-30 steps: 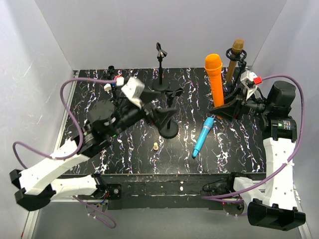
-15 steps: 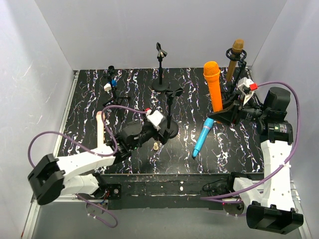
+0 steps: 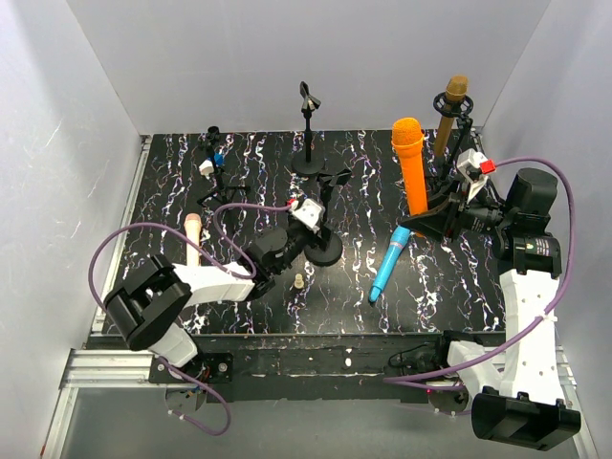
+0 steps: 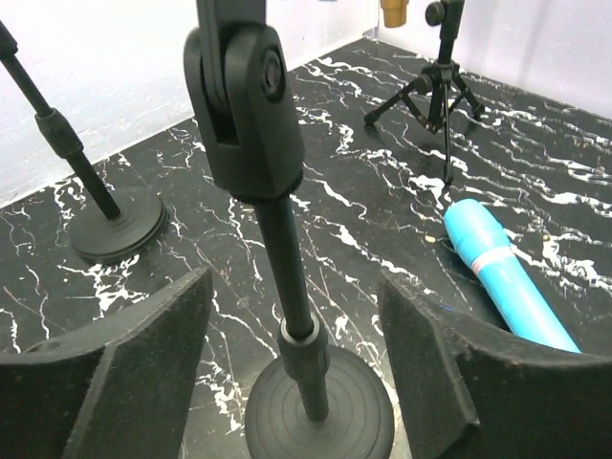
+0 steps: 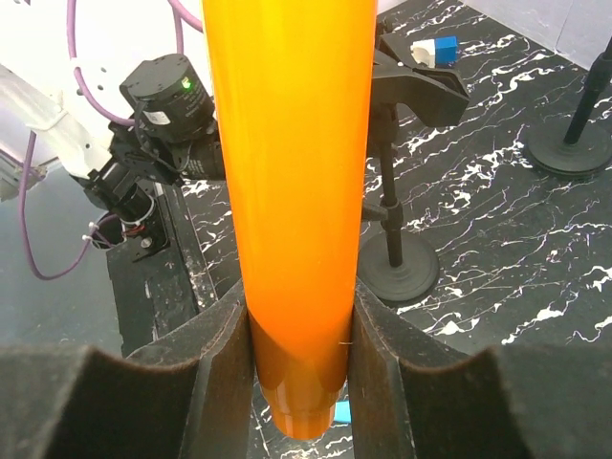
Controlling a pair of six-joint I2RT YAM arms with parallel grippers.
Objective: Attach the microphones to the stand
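Orange mic (image 3: 414, 177) upright, pinched in R tool (image 5: 301, 359); L tool (image 4: 296, 311) low, spread astride stand pole (image 4: 285, 253)

I'm looking at a black, white-veined counter (image 3: 478, 287). Flat on it lie the light blue microphone (image 3: 390, 264) right of centre, the pale pink microphone (image 3: 192, 234) near the left edge, and a beige peg (image 3: 298, 281) just beside a round-based stand (image 3: 323, 251).
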